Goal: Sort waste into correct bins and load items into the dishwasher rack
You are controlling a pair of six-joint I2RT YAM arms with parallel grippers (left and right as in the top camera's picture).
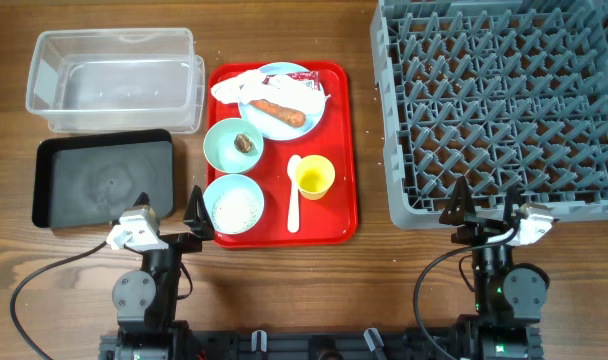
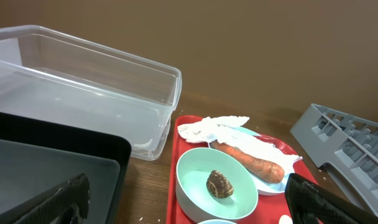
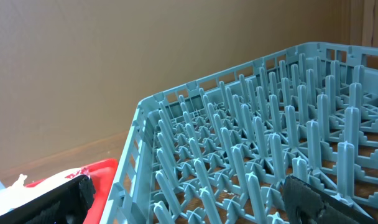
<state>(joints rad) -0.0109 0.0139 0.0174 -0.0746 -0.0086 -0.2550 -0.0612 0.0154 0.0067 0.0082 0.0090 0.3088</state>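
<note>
While the left tool (image 1: 169, 202) and right tool (image 1: 482, 202) gape empty, the rack (image 1: 386, 120), tub (image 1: 114, 75) and black tray (image 1: 104, 182) hold nothing yet.

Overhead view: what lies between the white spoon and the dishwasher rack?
Overhead view: the yellow cup stands beside the spoon, then the red tray's rim and bare table before the rack.

Ahead and left of the left fingers (image 1: 196, 207) lies the shallow tray (image 1: 40, 185), the tub (image 1: 34, 80) behind it. Right of those fingers the large flat tray (image 1: 344, 130) rests on the bench (image 1: 314, 290). It carries the rice bowl (image 1: 212, 190) nearest, the lump bowl (image 1: 222, 140) behind, and the plate (image 1: 284, 131) with sausage piece (image 1: 279, 110) and napkins (image 1: 244, 88) farthest. The cup (image 1: 314, 177) and spoon (image 1: 293, 200) lie right of the bowls. The rack (image 1: 484, 100) stands ahead of the right fingers (image 1: 456, 205).
</note>
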